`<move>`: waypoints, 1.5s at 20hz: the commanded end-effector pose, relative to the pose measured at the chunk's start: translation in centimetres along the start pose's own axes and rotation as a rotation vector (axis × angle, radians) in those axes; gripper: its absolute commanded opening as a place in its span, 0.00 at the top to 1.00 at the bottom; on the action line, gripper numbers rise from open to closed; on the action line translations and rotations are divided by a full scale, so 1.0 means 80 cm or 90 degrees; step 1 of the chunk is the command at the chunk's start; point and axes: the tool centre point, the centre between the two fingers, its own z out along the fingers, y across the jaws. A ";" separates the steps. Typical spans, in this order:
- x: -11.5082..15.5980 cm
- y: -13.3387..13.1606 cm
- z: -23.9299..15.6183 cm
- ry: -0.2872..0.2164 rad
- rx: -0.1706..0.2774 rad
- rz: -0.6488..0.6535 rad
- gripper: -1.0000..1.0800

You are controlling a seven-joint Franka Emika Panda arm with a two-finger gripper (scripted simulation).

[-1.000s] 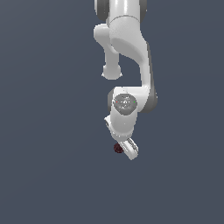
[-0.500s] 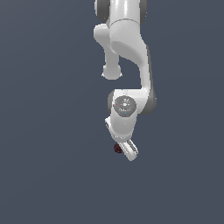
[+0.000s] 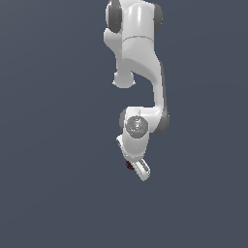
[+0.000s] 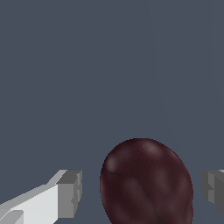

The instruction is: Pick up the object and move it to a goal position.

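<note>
The object is a small dark maroon ball [image 3: 129,165] lying on the plain grey ground, under the end of my white arm. In the wrist view the ball [image 4: 146,183] looks large and sits between my two fingers. My gripper [image 3: 137,169] is open around it. One grey fingertip [image 4: 70,192] stands apart from the ball on one side. The other fingertip [image 4: 213,187] stands apart on the other side. Neither pad touches the ball. In the exterior view the hand hides most of the ball.
The arm's wrist and links [image 3: 140,126] hang straight above the ball. The flat grey ground [image 3: 58,193] stretches all around. No goal marker shows.
The wrist has sunk slightly toward the ball. The ball has not moved.
</note>
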 end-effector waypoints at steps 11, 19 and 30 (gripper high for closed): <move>0.001 -0.002 0.001 0.001 0.001 0.000 1.00; 0.005 0.006 -0.005 0.000 0.001 0.000 1.00; 0.038 0.066 -0.056 0.000 0.001 0.000 1.00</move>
